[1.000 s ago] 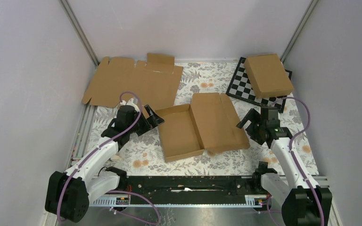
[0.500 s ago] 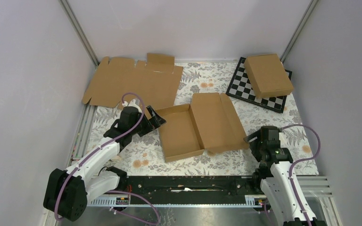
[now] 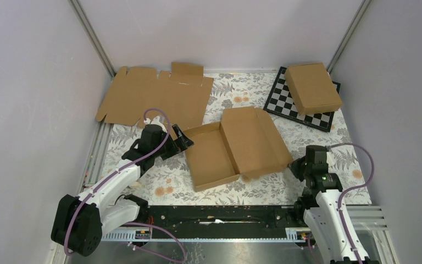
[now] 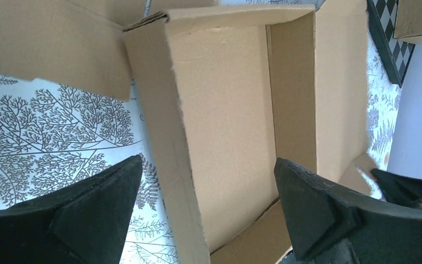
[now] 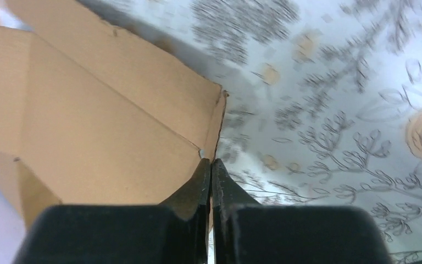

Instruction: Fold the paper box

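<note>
The paper box (image 3: pixel 233 148) lies open mid-table, a shallow tray on the left and its lid spread flat to the right. My left gripper (image 3: pixel 180 138) is open at the tray's left side. In the left wrist view (image 4: pixel 207 160) its fingers straddle the tray's left wall (image 4: pixel 165 143), one outside over the mat, one over the tray floor. My right gripper (image 3: pixel 298 165) is at the lid's near right corner. The right wrist view shows it (image 5: pixel 211 160) shut, the lid's upright side flap (image 5: pixel 218 124) running down into its tips.
A wide flat cardboard sheet (image 3: pixel 154 96) lies at the back left, close behind the left gripper. A chessboard (image 3: pixel 282 103) at the back right carries another closed brown box (image 3: pixel 313 88). Grey walls stand on both sides. The arms' rail (image 3: pixel 220 217) runs along the near edge.
The right arm drew back toward the near edge, came in at the lid's near right corner, and its jaws went from open to shut there. The left gripper barely shifted and stayed open.
</note>
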`<state>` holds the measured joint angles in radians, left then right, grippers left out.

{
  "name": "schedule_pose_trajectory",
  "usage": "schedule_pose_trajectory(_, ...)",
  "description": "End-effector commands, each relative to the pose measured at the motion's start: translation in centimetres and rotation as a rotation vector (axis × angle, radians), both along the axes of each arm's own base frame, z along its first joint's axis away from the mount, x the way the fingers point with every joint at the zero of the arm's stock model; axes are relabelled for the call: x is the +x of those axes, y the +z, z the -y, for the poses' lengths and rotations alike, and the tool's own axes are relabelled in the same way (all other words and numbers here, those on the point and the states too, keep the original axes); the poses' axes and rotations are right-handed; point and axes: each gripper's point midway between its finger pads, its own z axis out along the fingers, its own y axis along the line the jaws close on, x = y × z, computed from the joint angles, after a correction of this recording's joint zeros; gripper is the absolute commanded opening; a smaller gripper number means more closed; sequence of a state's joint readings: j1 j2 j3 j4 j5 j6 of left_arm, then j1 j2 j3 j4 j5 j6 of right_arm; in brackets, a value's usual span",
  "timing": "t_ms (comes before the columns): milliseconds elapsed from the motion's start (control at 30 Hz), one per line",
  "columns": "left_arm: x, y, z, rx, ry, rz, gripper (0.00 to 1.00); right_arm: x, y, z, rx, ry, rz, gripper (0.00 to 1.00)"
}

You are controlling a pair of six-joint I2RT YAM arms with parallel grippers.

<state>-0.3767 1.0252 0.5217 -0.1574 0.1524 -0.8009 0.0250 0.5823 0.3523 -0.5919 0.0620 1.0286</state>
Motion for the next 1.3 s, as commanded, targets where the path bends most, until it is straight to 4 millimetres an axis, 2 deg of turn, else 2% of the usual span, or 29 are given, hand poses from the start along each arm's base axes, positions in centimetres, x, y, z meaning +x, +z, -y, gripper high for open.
schedule_pose_trajectory(0,2.2,4.1,1.1,0.001,-0.062,0.144,0.99,3.8,8.6,0.7,-0.172,0.159,0.306,0.00)
schedule_pose_trajectory(67,2.5,5.4,1.8,0.012,-0.134,0.188,0.99,4.6,12.0,0.0,-0.224,0.255,0.455,0.00)
schedule_pose_trajectory(133,3.1,6.6,2.3,0.025,-0.176,0.209,0.99,4.9,14.8,-1.8,-0.249,0.401,0.589,0.00)
schedule_pose_trajectory(233,4.3,8.8,3.5,0.010,-0.238,0.278,0.97,4.9,17.2,-4.1,-0.241,0.560,0.693,0.00)
schedule_pose_trajectory(300,5.3,10.5,4.6,-0.030,-0.262,0.362,0.94,4.9,17.9,-5.4,-0.223,0.645,0.730,0.00)
schedule_pose_trajectory(400,7.2,12.5,5.7,-0.029,-0.274,0.463,0.93,5.0,18.5,-5.8,-0.230,0.688,0.741,0.00)
schedule_pose_trajectory(433,7.7,12.0,5.7,-0.003,-0.280,0.451,0.92,4.9,18.6,-5.7,-0.241,0.693,0.735,0.00)
schedule_pose_trajectory(500,8.7,13.0,5.8,0.041,-0.297,0.461,0.92,4.8,18.6,-5.5,-0.264,0.699,0.725,0.00)
schedule_pose_trajectory(633,9.0,13.9,5.9,0.086,-0.315,0.473,0.91,4.6,18.6,-5.6,-0.288,0.727,0.733,0.00)
schedule_pose_trajectory(700,8.5,13.9,6.7,0.093,-0.355,0.466,0.90,4.8,18.8,-5.7,-0.290,0.733,0.747,0.00)
schedule_pose_trajectory(767,7.5,12.9,7.4,0.108,-0.388,0.430,0.90,5.0,19.6,-5.9,-0.296,0.743,0.771,0.00)
schedule_pose_trajectory(1000,3.0,8.3,7.5,0.116,-0.400,0.306,0.89,5.0,22.7,-7.9,-0.247,0.853,0.858,0.00)
schedule_pose_trajectory(1133,0.2,5.7,7.1,0.084,-0.377,0.249,0.89,3.9,25.0,-9.7,-0.178,0.939,0.938,0.00)
schedule_pose_trajectory(1200,-0.7,4.9,6.8,0.062,-0.356,0.243,0.89,2.9,26.2,-11.0,-0.114,1.013,0.969,0.00)
schedule_pose_trajectory(1267,-1.3,4.5,6.7,0.037,-0.345,0.249,0.89,2.2,26.7,-12.0,-0.066,1.076,0.967,0.00)
